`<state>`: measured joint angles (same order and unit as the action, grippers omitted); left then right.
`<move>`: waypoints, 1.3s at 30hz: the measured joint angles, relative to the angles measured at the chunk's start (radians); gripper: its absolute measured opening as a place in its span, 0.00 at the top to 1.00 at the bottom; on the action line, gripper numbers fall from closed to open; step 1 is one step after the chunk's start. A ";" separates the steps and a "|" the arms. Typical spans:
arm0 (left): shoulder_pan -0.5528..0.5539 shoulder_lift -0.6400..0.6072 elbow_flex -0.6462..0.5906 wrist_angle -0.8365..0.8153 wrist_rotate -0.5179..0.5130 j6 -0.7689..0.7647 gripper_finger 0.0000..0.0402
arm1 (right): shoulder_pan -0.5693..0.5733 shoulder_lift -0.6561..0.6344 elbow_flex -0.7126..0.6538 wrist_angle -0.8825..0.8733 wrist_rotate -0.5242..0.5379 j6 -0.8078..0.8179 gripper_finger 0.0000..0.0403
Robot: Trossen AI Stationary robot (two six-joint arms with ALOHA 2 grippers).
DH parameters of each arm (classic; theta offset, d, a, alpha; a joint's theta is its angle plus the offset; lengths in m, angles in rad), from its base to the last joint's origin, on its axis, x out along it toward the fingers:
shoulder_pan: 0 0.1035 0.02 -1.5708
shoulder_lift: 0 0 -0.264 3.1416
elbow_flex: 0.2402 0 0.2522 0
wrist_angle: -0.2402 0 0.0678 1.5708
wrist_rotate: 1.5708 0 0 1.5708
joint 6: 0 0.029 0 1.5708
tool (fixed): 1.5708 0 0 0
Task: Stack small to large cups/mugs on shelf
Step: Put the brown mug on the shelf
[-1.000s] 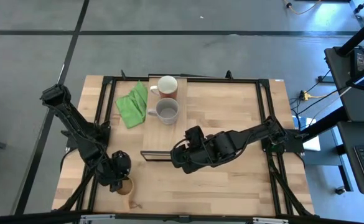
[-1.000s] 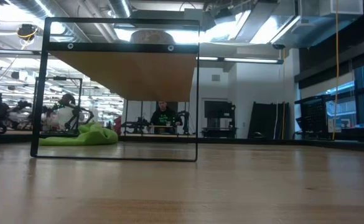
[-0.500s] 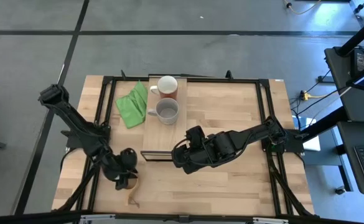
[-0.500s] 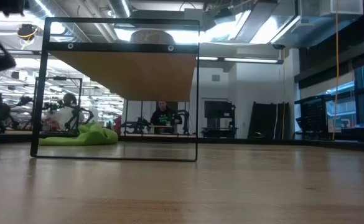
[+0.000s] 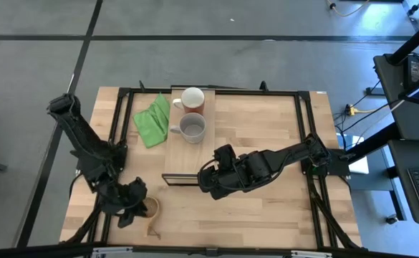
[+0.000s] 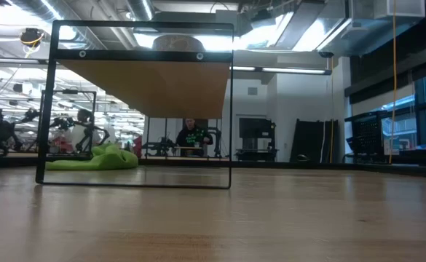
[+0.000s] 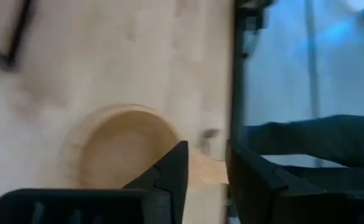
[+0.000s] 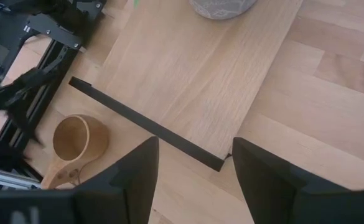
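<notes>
Behind the wooden table you have an open workshop with people at distant benches. Your red mug and grey mug already stand on the shelf, grey nearer the dark front edge. The wooden cup sits on the table near the left front corner, well apart from the shelf, its stub handle pointing toward the table's front edge. Your left gripper is above the table beside the cup's bowl, fingers parted narrowly, not gripping. Your right gripper hangs open over the shelf's front corner, much farther from the cup, so the pick looks like the left arm's job.
</notes>
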<state>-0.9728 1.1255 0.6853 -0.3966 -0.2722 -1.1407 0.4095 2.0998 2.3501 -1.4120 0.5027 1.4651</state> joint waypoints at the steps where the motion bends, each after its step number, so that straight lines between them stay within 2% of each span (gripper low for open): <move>1: -0.018 0.000 0.000 0.024 -0.003 -0.016 0.77 | -0.001 0.000 0.000 0.000 0.000 0.000 0.49; 4: -0.066 0.000 0.000 0.075 -0.045 -0.071 0.84 | -0.006 0.000 0.000 0.000 -0.002 0.000 0.49; 9: -0.138 0.001 0.000 0.049 -0.149 -0.212 0.98 | -0.014 -0.001 0.000 -0.001 -0.004 -0.004 0.49; 16: -0.219 0.063 0.000 -0.110 -0.168 -0.562 1.00 | -0.017 -0.001 0.001 -0.016 -0.036 -0.013 0.49; 21: -0.251 0.128 0.000 -0.082 -0.128 -0.694 1.00 | -0.017 -0.001 0.001 -0.016 -0.056 -0.062 0.49; 27: -0.279 0.176 0.000 0.014 -0.127 -0.769 1.00 | -0.017 -0.001 0.001 -0.015 -0.059 -0.113 0.49; 36: -0.255 0.278 0.000 0.011 -0.113 -0.816 1.00 | -0.020 -0.001 0.001 -0.015 -0.054 -0.135 0.49; 39: -0.236 0.283 0.000 -0.034 -0.130 -0.814 1.00 | -0.020 -0.001 0.001 -0.015 -0.054 -0.134 0.49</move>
<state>-1.2087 1.4090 0.6853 -0.4308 -0.4019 -1.9549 0.3893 2.0987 2.3508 -1.4268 0.4488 1.3308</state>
